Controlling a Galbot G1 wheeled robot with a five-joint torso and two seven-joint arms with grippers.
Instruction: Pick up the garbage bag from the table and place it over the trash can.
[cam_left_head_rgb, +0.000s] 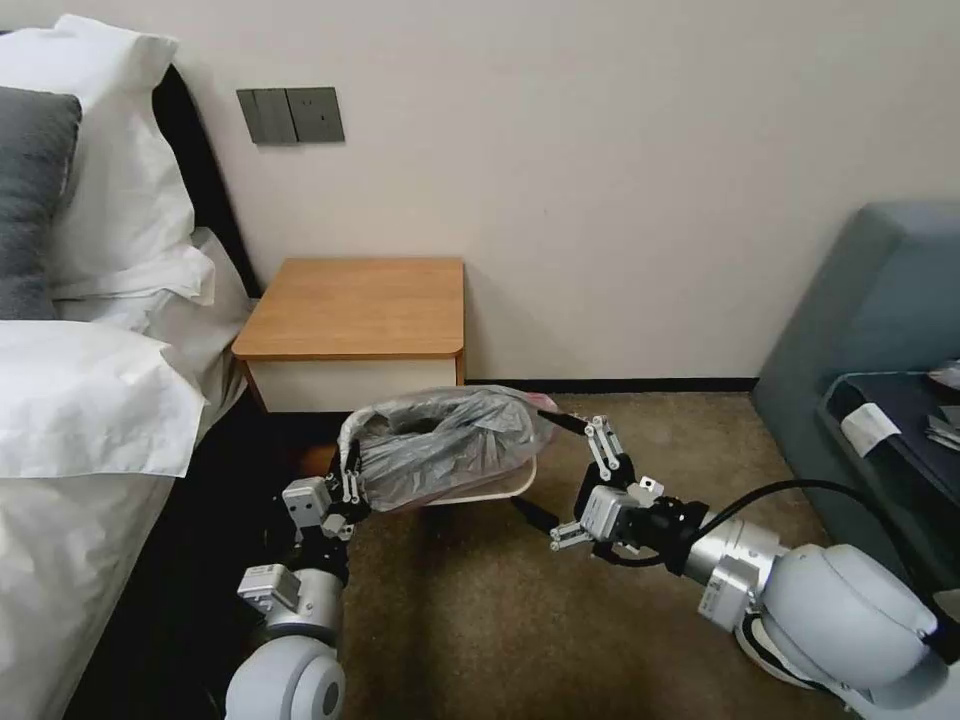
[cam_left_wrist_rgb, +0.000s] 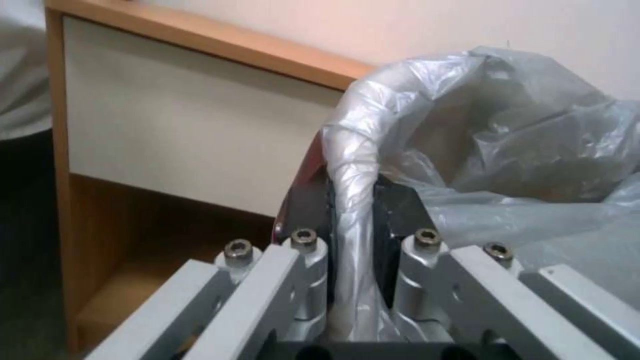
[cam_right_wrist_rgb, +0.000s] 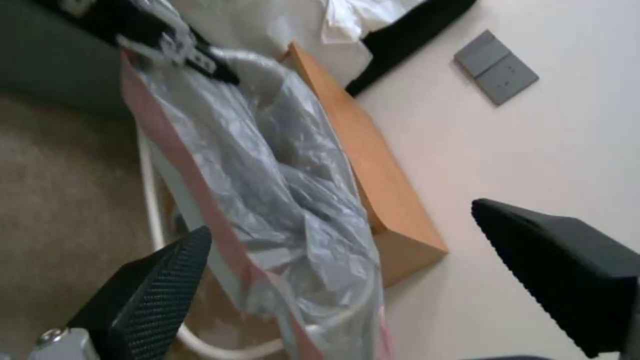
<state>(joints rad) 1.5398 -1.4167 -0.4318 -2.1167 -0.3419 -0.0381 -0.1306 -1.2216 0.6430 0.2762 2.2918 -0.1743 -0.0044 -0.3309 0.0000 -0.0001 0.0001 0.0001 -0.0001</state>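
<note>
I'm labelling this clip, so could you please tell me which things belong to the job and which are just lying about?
Job: garbage bag, trash can, nightstand, left gripper, right gripper.
Lying about: bed pillows, wall switches, blue sofa.

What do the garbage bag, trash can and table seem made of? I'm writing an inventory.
Garbage bag: thin translucent grey plastic film with a pinkish edge; it crinkles and shines. Trash can: likely smooth moulded cream plastic, judging by its rolled rim. Table: wood or wood-look laminate, matte orange-brown top, white drawer front.
</note>
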